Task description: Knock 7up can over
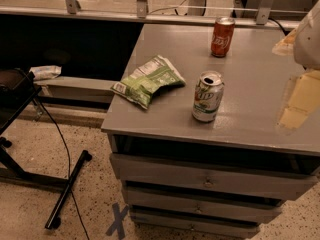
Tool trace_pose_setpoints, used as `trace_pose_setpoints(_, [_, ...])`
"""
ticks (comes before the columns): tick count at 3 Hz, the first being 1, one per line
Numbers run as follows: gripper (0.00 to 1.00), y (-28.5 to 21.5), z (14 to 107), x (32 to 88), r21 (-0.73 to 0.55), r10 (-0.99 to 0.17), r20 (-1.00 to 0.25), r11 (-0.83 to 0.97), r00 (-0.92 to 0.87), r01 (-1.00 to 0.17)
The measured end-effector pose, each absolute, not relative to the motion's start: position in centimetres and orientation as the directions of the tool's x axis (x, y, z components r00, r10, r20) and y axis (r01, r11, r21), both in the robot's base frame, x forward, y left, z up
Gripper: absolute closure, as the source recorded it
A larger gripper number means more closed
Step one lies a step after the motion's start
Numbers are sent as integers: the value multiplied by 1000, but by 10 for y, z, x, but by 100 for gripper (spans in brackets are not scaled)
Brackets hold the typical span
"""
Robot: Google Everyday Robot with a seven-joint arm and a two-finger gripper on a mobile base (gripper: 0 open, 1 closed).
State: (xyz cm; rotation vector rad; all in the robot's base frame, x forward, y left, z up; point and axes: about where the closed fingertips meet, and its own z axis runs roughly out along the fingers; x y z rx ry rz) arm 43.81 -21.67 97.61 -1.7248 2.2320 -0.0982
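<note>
Legs of a black stand (pixel 67 189) spread over the speckled floor at the far left, with a thin cable (pixel 56 129) trailing down past them. On the ledge behind lies a crumpled pale wrapper (pixel 45 72). A grey tape X (pixel 117 220) marks the floor just before the grey drawer cabinet (pixel 250 79), whose drawers (pixel 205 181) sit slightly open.

On the cabinet top, near its left edge, a green chip bag (pixel 148 80) lies flat. To its right, close to the front edge, the 7up can (pixel 207 98) stands upright, its opened top showing. Well behind it, near the back edge, an orange-red soda can (pixel 222 37) also stands upright.

At the far right the gripper (pixel 300 96) hangs over the top as a pale, yellowish shape cut off by the frame, apart from the 7up can; it is open.
</note>
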Motion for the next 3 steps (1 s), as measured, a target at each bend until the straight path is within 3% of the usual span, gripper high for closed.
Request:
trace_pose_setpoints(2, [0,-213,975,442,-240,-943,-260,270,-206,-933])
trace_pose_setpoints(3, [0,-204,960,462,-228,-897,-408,278,-167,-933])
